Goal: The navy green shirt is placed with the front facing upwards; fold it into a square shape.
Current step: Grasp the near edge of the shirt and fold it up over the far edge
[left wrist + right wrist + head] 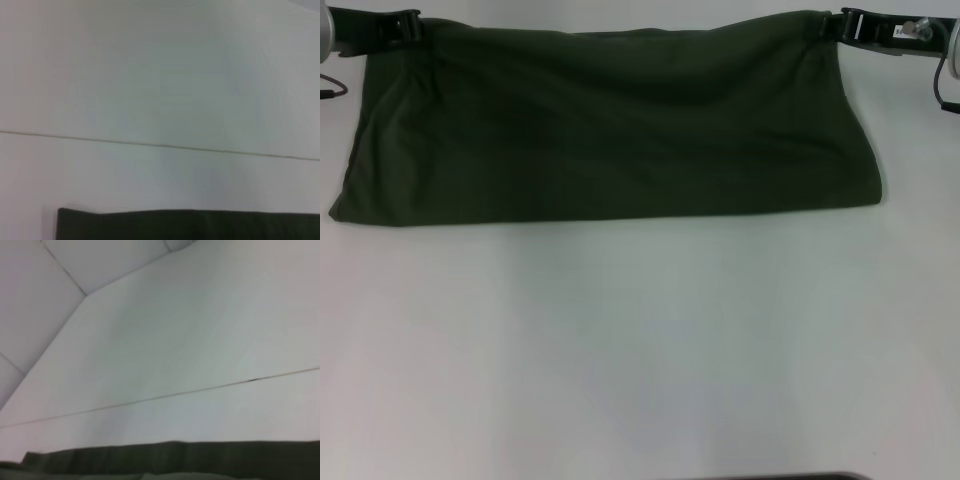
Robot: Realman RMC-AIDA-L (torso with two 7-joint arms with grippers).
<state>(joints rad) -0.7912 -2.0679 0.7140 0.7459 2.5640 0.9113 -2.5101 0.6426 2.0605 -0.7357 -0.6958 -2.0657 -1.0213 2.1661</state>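
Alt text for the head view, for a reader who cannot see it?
A dark green shirt lies folded in a wide band across the far part of a white table. The left gripper and right gripper grip its far corners.

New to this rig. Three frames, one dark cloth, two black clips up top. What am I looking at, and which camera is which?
It is a two-armed robot folding a navy green shirt on a white table. The big picture is from the head camera, looking down at the work. The black clips are its grippers: the left gripper and the right gripper each pinch a far corner of the shirt, which lies as a wide band with its near edge on the table. The other two pictures come from cameras on the wrists; each shows mostly bare table, with a strip of shirt along one edge.
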